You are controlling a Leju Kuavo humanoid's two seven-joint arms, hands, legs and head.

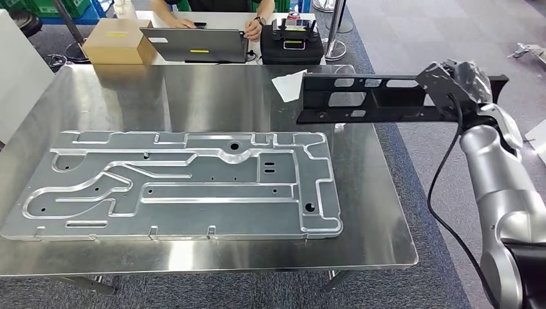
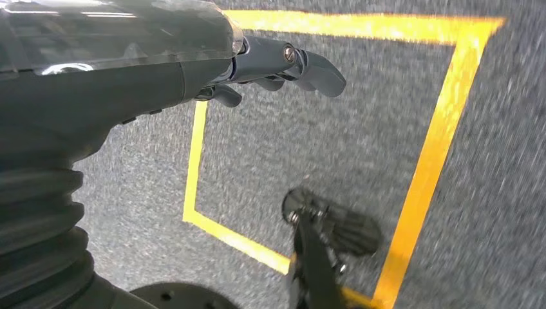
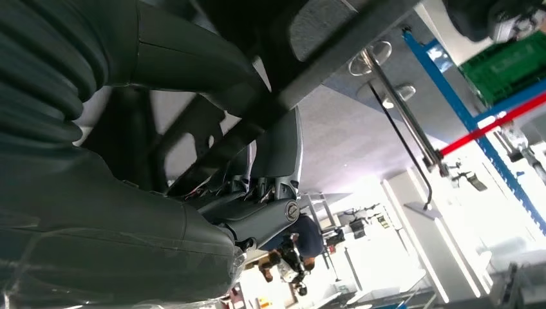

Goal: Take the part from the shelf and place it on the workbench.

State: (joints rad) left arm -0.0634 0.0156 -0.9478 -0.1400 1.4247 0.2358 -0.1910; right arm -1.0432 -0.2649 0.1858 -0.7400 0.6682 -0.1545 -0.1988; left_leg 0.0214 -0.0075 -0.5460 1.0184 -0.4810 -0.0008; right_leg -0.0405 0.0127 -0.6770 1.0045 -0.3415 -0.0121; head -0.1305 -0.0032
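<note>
My right hand (image 1: 458, 82) grips one end of a long black bracket (image 1: 367, 98) with several cut-out slots. The bracket hangs level above the right side of the shiny steel workbench (image 1: 193, 96), its free end reaching toward the middle. In the right wrist view the dark bracket (image 3: 193, 138) crosses close in front of my right hand (image 3: 257, 212), whose fingers wrap around it. In the left wrist view my left hand (image 2: 270, 67) hangs over grey carpet, fingers loosely extended and holding nothing.
A large machined aluminium plate (image 1: 180, 183) covers the workbench's near half. A white paper scrap (image 1: 286, 85) lies under the bracket's free end. Behind the bench a person works at a laptop (image 1: 193, 45), beside a cardboard box (image 1: 116, 40) and a black case (image 1: 291, 45). Yellow floor tape (image 2: 438, 141) marks the carpet.
</note>
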